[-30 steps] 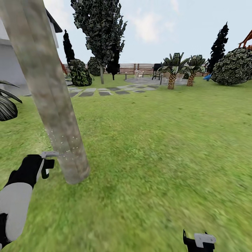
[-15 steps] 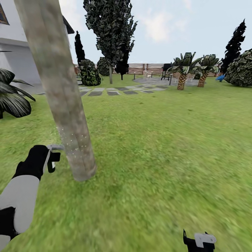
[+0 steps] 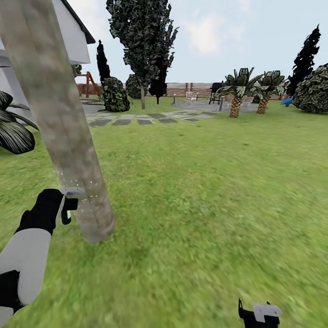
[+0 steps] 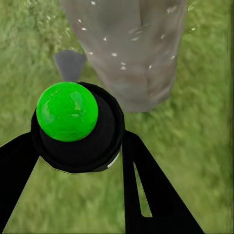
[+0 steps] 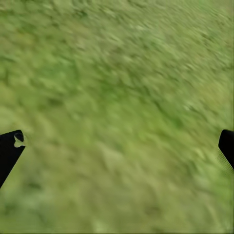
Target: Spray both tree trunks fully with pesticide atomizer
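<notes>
view swung; atomizer (image 4: 78, 126) nozzle points at tree trunk (image 3: 64, 132).

Blurred green lawn (image 5: 117, 107) between spread black pincer (image 5: 119, 146) fingertips (image 5: 9, 148)

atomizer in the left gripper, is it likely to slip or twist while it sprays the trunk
Probably steady: in the left wrist view the left gripper has its black fingers on either side of the atomizer. Its body looks round and smooth, so it might rotate in the grip if nudged. It looks rigid and small, likely light. Droplets speckle the tree trunk close ahead.
</notes>
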`<state>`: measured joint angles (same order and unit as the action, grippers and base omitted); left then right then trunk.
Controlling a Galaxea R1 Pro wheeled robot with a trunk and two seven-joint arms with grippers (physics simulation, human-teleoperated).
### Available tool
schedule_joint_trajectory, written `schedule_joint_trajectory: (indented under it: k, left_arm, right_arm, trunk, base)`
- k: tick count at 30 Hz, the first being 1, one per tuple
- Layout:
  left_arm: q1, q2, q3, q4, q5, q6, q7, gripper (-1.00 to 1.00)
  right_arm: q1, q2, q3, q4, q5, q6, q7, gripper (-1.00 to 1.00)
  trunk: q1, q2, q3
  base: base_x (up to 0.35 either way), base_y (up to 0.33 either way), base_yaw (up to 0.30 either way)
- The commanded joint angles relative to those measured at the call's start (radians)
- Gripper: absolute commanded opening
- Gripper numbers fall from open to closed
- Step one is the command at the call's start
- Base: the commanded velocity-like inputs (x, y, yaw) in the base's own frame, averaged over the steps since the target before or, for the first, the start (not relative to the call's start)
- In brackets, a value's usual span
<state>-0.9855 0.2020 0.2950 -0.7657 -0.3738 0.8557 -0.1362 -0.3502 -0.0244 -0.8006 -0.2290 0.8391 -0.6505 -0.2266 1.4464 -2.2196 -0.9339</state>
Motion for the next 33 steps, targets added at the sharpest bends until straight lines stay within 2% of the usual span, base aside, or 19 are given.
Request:
schedule_joint_trajectory:
  k: [1, 5, 19, 29, 33]
  left_arm:
    - [-0.001, -0.001, 0.003, -0.001, -0.011, 0.003, -0.009, -1.00]
    - [0.000, -0.001, 0.003, -0.001, -0.011, 0.003, -0.008, -1.00]
    - [-0.001, 0.002, 0.001, -0.001, -0.013, 0.004, -0.008, -1.00]
    - [0.000, 0.002, 0.003, -0.001, -0.013, 0.003, -0.005, -1.00]
    - [-0.001, 0.011, 0.009, -0.001, -0.015, 0.003, -0.004, -1.00]
  right_arm:
    - [-0.001, 0.000, -0.005, 0.002, 0.011, -0.003, -0.007, 1.00]
    - [-0.001, 0.000, -0.005, 0.002, 0.011, -0.003, -0.007, 1.00]
    - [-0.001, 0.000, -0.005, 0.002, 0.011, -0.003, -0.007, 1.00]
    - [-0.001, 0.000, -0.005, 0.002, 0.011, -0.003, -0.007, 1.00]
    - [-0.001, 0.000, -0.005, 0.002, 0.011, -0.003, -0.007, 1.00]
  trunk:
    - [0.000, 0.000, -0.001]
    - [0.000, 0.000, -0.001]
    - [0.000, 0.000, -0.001]
    - [0.000, 0.000, -0.001]
    - [0.000, 0.000, -0.001]
  base:
    - [0.229, -0.201, 0.000]
    - [0.189, -0.219, 0.000]
    - [0.014, -0.272, 0.000]
    - [0.108, -0.274, 0.000]
    - [0.087, -0.274, 0.116]
